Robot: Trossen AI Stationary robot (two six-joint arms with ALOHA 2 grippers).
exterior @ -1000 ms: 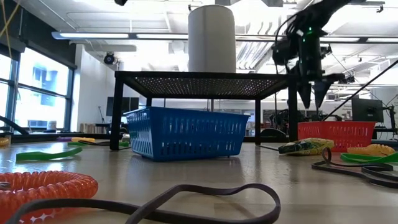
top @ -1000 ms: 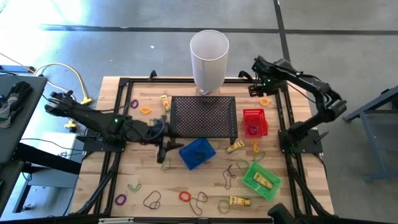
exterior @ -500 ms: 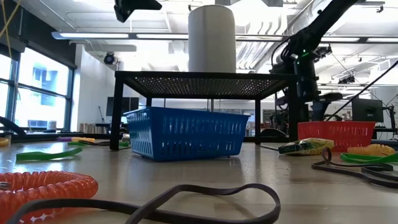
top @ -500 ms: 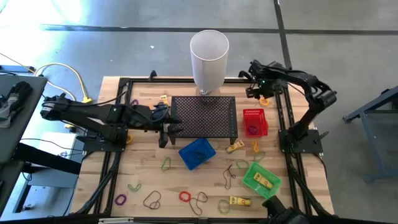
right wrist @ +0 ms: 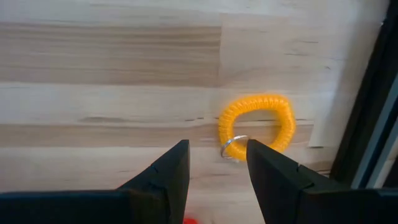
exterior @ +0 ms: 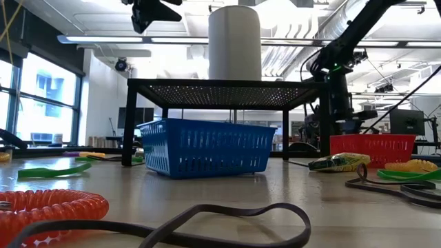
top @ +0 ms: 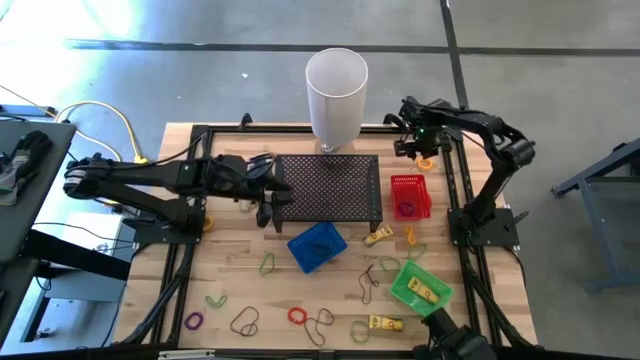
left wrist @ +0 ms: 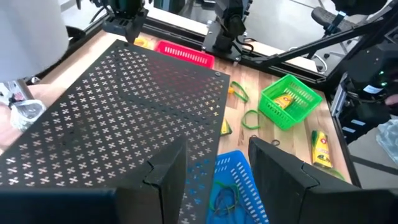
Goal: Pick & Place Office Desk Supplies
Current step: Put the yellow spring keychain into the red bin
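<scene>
My right gripper (top: 413, 150) is open, pointing down just above an orange coiled loop (right wrist: 258, 101) with a small metal ring. The loop lies flat on the wood at the far right (top: 427, 163). In the right wrist view the two fingertips (right wrist: 214, 158) stand beside the loop's near edge, apart from it. My left gripper (top: 272, 210) is open and empty, raised at the left edge of the black mesh stand (top: 328, 187); its wrist view (left wrist: 214, 165) looks over the stand and the blue basket (left wrist: 227, 193). Band loops and yellow pieces (top: 378, 237) lie scattered on the table.
A tall white cylinder (top: 337, 90) stands at the far edge behind the stand. A red basket (top: 408, 196), a blue basket (top: 317, 247) and a green basket (top: 421, 287) sit on the table. A black frame rail (right wrist: 367, 112) runs close beside the orange loop.
My right gripper has come down toward the orange coiled loop and shifted slightly toward the table's left. My left gripper has gone from beside the blue basket toward the far edge, up to the mesh stand's left side. The supplies have not moved.
</scene>
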